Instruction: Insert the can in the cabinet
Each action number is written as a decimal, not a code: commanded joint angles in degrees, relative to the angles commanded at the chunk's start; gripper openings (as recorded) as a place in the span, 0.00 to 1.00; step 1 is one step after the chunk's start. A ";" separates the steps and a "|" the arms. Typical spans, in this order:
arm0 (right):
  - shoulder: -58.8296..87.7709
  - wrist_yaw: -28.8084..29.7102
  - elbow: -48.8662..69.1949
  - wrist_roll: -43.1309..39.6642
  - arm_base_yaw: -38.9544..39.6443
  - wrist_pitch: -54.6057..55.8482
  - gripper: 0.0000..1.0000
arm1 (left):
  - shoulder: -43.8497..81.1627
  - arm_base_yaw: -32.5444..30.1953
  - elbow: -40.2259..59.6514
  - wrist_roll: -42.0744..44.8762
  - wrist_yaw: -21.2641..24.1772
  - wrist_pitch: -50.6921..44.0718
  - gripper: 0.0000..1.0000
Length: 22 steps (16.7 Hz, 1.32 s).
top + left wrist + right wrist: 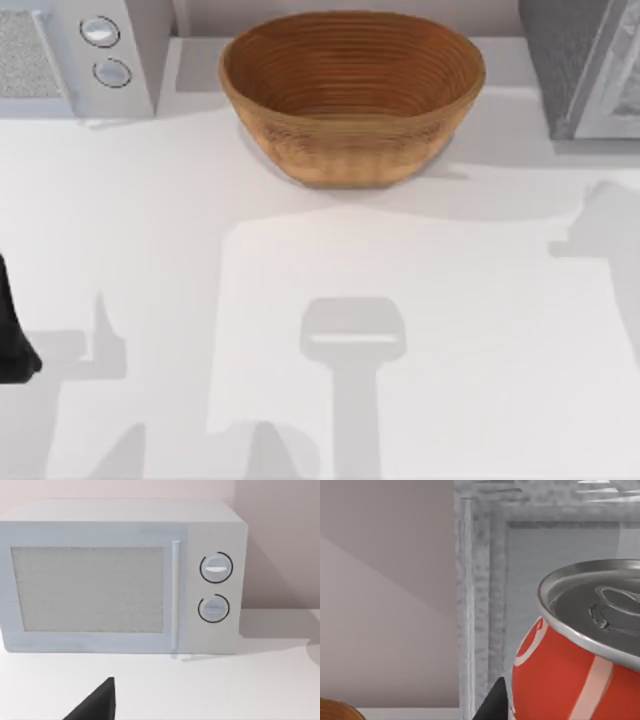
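— What is the basket point(352, 95) holding?
— Nothing is lying in it.
— And the can point(575, 670)?
— It is sitting close before the cabinet point(485, 580) (silver top tilted) beside a dark finger point(492, 702); I cannot tell the grip.

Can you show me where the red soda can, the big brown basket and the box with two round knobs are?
Small red drink can with silver top point(555, 680): right wrist view, red side.
Brown woven basket point(350, 140): top view, outer wall.
Light grey appliance with two round knobs point(90, 590): left wrist view, door window.
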 joint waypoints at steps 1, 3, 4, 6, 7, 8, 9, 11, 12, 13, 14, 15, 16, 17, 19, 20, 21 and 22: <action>1.95 0.27 2.58 -0.01 0.29 -0.62 0.00 | 0.00 0.00 0.00 0.00 0.00 0.00 1.00; 5.87 0.74 7.69 0.01 0.93 -1.88 0.00 | 0.00 0.00 0.00 0.00 0.00 0.00 1.00; 7.84 0.96 10.24 0.03 1.26 -2.52 0.00 | 0.00 0.00 0.00 0.00 0.00 0.00 1.00; 11.74 1.39 15.39 0.11 1.94 -3.75 0.00 | 0.00 0.00 0.00 0.00 0.00 0.00 1.00; 13.66 1.62 18.00 0.17 2.26 -4.34 0.00 | 0.00 0.00 0.00 0.00 0.00 0.00 1.00; 15.57 1.86 20.62 0.24 2.58 -4.91 0.00 | 0.00 0.00 0.00 0.00 0.00 0.00 1.00; 17.45 2.11 23.25 0.31 2.88 -5.47 0.00 | 0.00 0.00 0.00 0.00 0.00 0.00 1.00; 21.19 2.69 28.47 0.40 3.41 -6.57 0.00 | 0.00 0.00 0.00 0.00 0.00 0.00 1.00; 23.10 3.01 31.05 0.37 3.64 -7.16 0.00 | 0.00 0.00 0.00 0.00 0.00 0.00 1.00; 25.07 3.35 33.66 0.30 3.86 -7.77 0.00 | 0.00 0.00 0.00 0.00 0.00 0.00 1.00; 27.09 3.70 36.32 0.23 4.09 -8.42 0.00 | 0.00 0.00 0.00 0.00 0.00 0.00 1.00; 29.17 4.05 39.08 0.24 4.33 -9.09 0.00 | 0.00 0.00 0.00 0.00 0.00 0.00 1.00; 31.24 4.42 41.86 0.32 4.56 -9.75 0.00 | 0.00 0.00 0.00 0.00 0.00 0.00 1.00; 33.26 4.77 44.60 0.43 4.78 -10.39 0.00 | 0.00 0.00 0.00 0.00 0.00 0.00 1.00; 36.53 5.27 48.90 0.54 5.21 -11.43 0.00 | 0.00 0.00 0.00 0.00 0.00 0.00 1.00; 37.71 5.40 50.35 0.54 5.41 -11.82 0.00 | 0.00 0.00 0.00 0.00 0.00 0.00 1.00; 38.34 5.41 51.08 0.51 5.56 -12.03 0.00 | 0.00 0.00 0.00 0.00 0.00 0.00 1.00; 38.55 5.42 51.33 0.49 5.61 -12.11 0.00 | 0.00 0.00 0.00 0.00 0.00 0.00 1.00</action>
